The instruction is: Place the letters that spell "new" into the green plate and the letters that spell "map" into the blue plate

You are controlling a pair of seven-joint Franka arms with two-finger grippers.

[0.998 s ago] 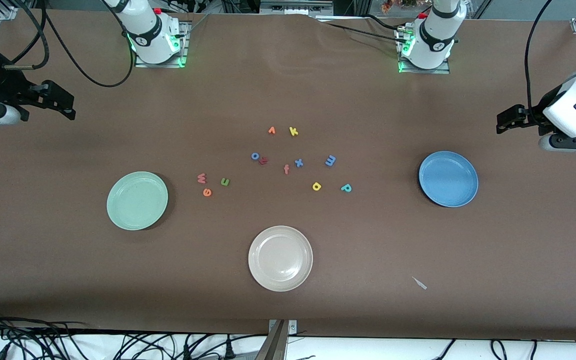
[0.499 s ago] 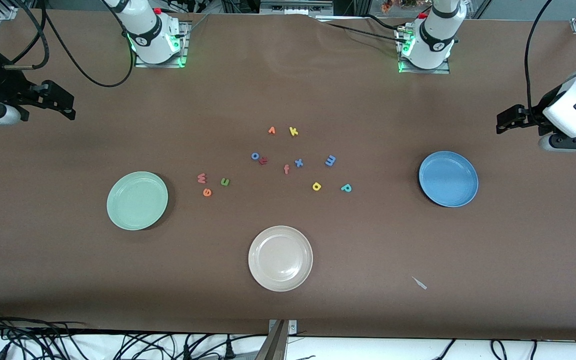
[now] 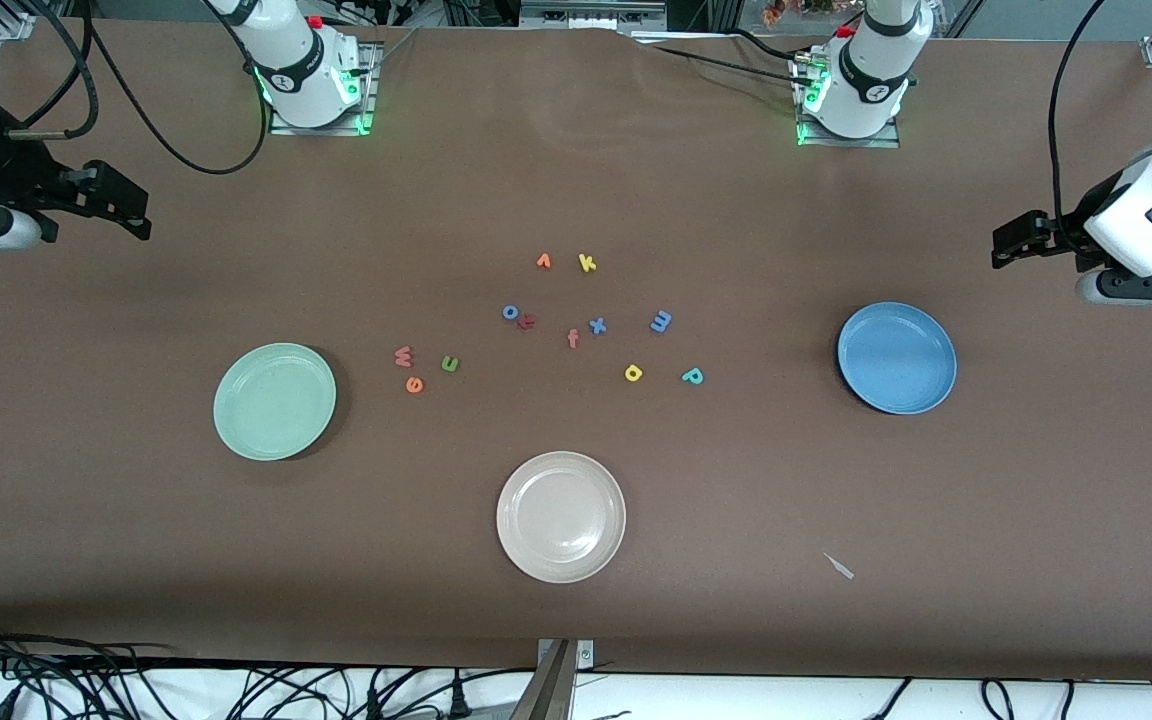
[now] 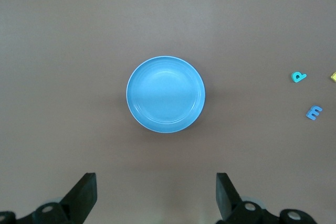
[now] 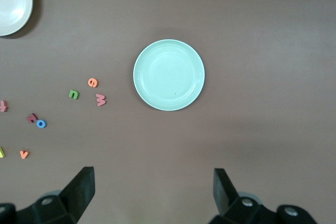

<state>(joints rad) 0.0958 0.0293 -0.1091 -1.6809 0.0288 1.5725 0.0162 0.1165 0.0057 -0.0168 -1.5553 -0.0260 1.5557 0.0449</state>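
Foam letters like the salmon "w" (image 3: pixel 403 356) look light, thin and squashy, so my spread right gripper (image 5: pixel 152 195) and spread left gripper (image 4: pixel 156 196), both waiting high, should pinch across their edges.

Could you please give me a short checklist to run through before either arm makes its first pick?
1. Left hand open, holding nothing: ok.
2. Right hand open, holding nothing: ok.
3. Green plate has no letters in it: ok.
4. Blue plate has no letters in it: ok.
5. w, e, n lie apart on the table beside the green plate: ok.
6. m, a, p lie apart, none covered: ok.
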